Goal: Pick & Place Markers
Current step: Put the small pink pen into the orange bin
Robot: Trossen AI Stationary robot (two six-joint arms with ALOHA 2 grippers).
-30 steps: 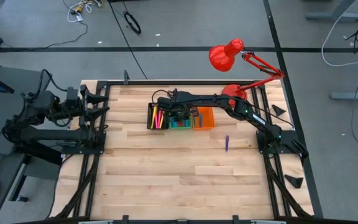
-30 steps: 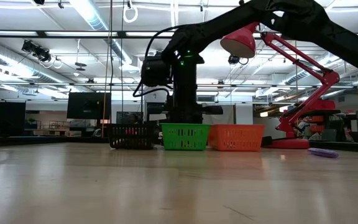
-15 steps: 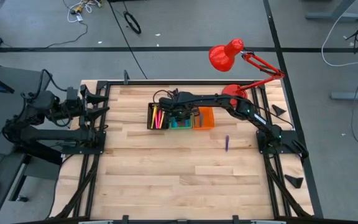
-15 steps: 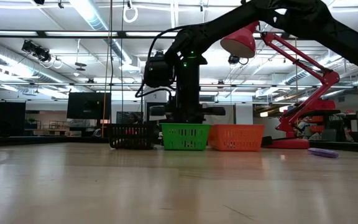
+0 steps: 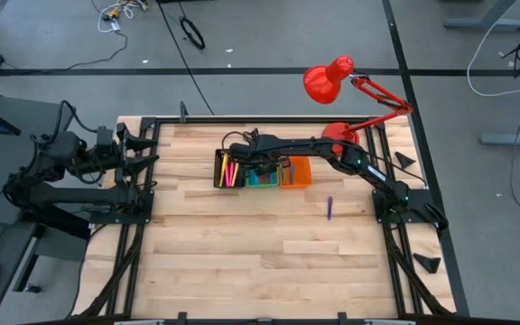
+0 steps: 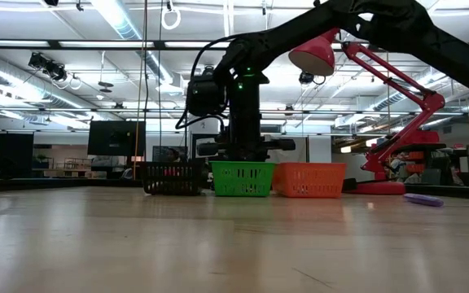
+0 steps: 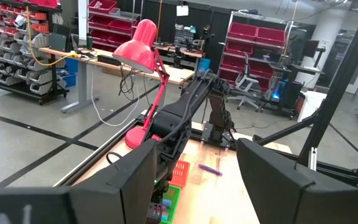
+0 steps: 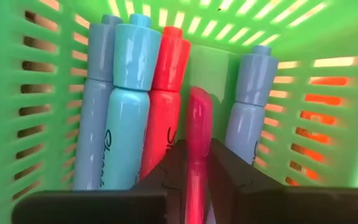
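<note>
My right gripper (image 8: 197,152) reaches down into the green bin (image 5: 262,177), the middle of three bins at the table's far side, and is shut on a pink-red marker (image 8: 198,118). Two light blue markers (image 8: 126,93), a red one (image 8: 166,93) and another blue one (image 8: 248,106) lie on the bin's floor below it. The black bin (image 5: 228,170) holds yellow and pink markers. A purple marker (image 5: 329,208) lies on the table to the right. My left gripper (image 7: 197,180) is open and empty at the table's left edge. My right gripper pinches the pink-red marker's barrel (image 8: 197,163) between its two fingers. The fingers come from above and point down into the green bin. The marker runs along the fingers and sticks out past their tips toward the bin's floor. I cannot tell whether its end touches the floor.
An orange bin (image 5: 298,171) stands right of the green one. A red desk lamp (image 5: 337,79) stands at the far right, its base (image 5: 339,132) on the table. The purple marker also shows in the low view (image 6: 423,199). Bare wood lies in front of the bins.
</note>
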